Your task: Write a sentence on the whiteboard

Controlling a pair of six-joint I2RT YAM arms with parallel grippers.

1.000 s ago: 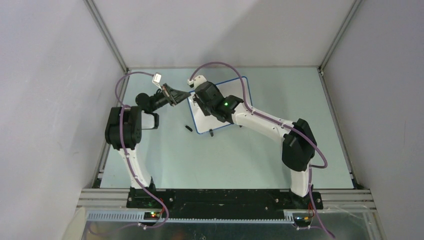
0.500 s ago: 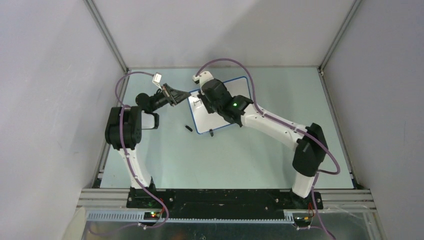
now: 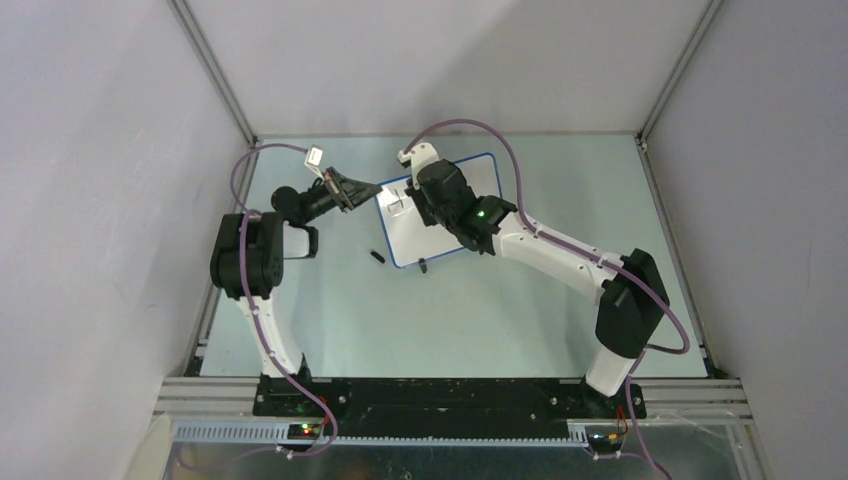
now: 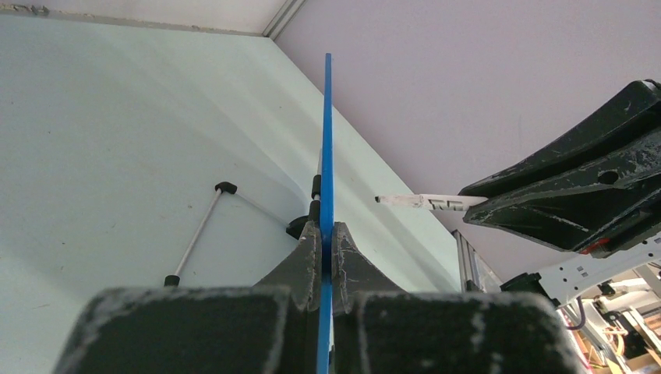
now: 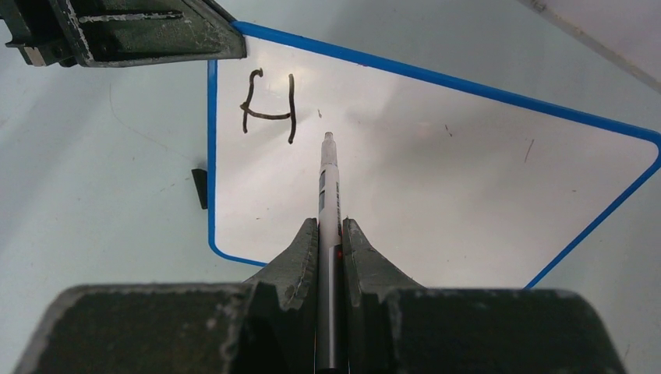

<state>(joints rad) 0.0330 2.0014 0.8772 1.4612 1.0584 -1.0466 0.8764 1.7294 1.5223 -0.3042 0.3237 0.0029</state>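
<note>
The whiteboard (image 3: 404,243), white with a blue frame, is held in the air above the back of the table. My left gripper (image 3: 375,188) is shut on its left frame edge, seen edge-on as a blue strip (image 4: 326,140) between the fingers (image 4: 308,253). Of the sentence, the board (image 5: 436,179) carries only a black "H" (image 5: 269,107) near its upper left corner. My right gripper (image 5: 330,226) is shut on a slim black-and-white marker (image 5: 328,187). Its tip points at the board just right of and below the "H". In the left wrist view the marker (image 4: 421,202) sits slightly off the surface.
A small black cap-like piece (image 3: 377,257) lies on the table left of the board's near corner. A black clip foot (image 3: 423,265) sticks out at the board's near edge. A thin wire leg with black tips (image 4: 195,238) lies on the table beneath the board. Grey walls enclose the table.
My right arm has moved slightly up and to the right, carrying the marker with it. The left arm and the board have not moved.
</note>
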